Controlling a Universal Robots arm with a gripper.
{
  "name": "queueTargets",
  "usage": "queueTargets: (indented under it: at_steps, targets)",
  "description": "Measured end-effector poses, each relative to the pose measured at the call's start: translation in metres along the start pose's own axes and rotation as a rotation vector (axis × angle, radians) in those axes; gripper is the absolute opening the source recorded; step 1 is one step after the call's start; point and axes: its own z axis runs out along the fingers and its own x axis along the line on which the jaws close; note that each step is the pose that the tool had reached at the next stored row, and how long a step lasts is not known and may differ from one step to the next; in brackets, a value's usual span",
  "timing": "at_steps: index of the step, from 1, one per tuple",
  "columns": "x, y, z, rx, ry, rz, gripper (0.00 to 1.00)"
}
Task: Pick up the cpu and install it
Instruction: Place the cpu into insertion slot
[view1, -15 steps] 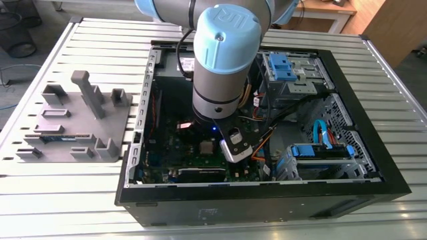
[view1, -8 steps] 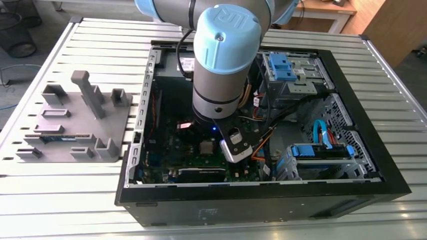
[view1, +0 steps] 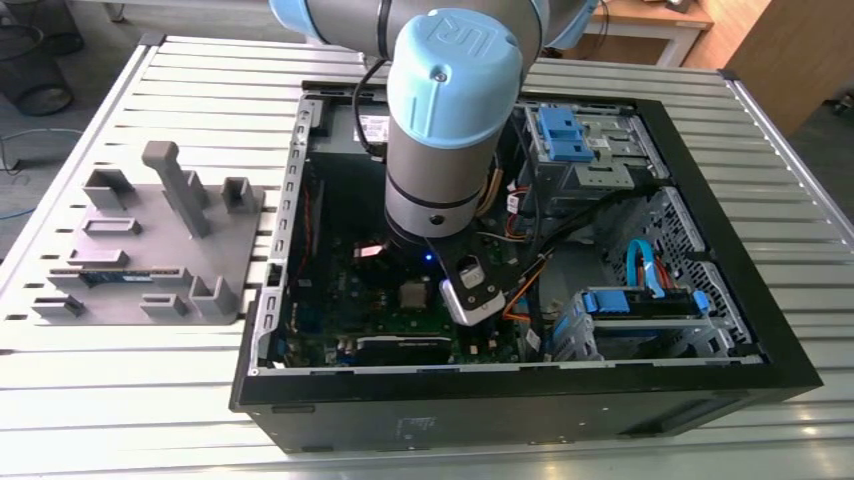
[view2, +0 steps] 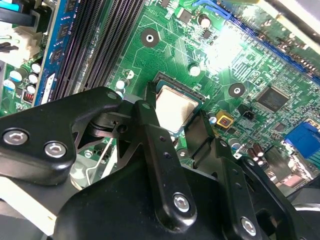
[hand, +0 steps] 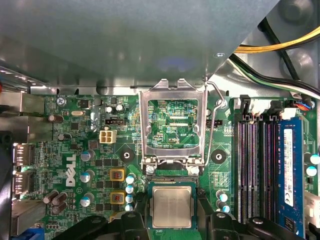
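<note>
1. Where the motherboard (hand: 75, 150) shows in the first wrist view, the cpu (hand: 172, 207) lies flat on it, all its edges in view.
2. Gripper (view2: 172, 114) straddles it; clamped or released cannot be told.
3. Arm (view1: 441, 120), centre of the exterior view, overhangs the open case (view1: 534, 390).

print log | motherboard (hand: 75, 150): large white logo letters, off to one side of the cpu (hand: 172, 207) | open socket frame (hand: 172, 90) just past the cpu: small white board lettering shows inside it | blue memory module (hand: 288, 165), cpu's opposite side: white label strip | arm's blue cap (view1: 461, 60) above the cpu: embossed logo
</note>
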Motion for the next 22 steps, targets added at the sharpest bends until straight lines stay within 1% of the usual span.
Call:
queueTargets:
  at_steps: [3,4,9,15,22]
  targets:
    - [0.0001,0.0000,0.0001,-0.0002,0.0001,0.000,0.48]
    - [0.0001,0.0000,0.0001,-0.0001,0.0000,0.000,0.54]
    - [0.0000,0.0000,-0.0002,0.0001,0.0000,0.000,0.54]
    - [0.0001,0.0001,-0.0021,0.0001,0.0000,0.000,0.54]
    - [0.0001,0.0001,-0.0024,0.0001,0.0001,0.000,0.54]
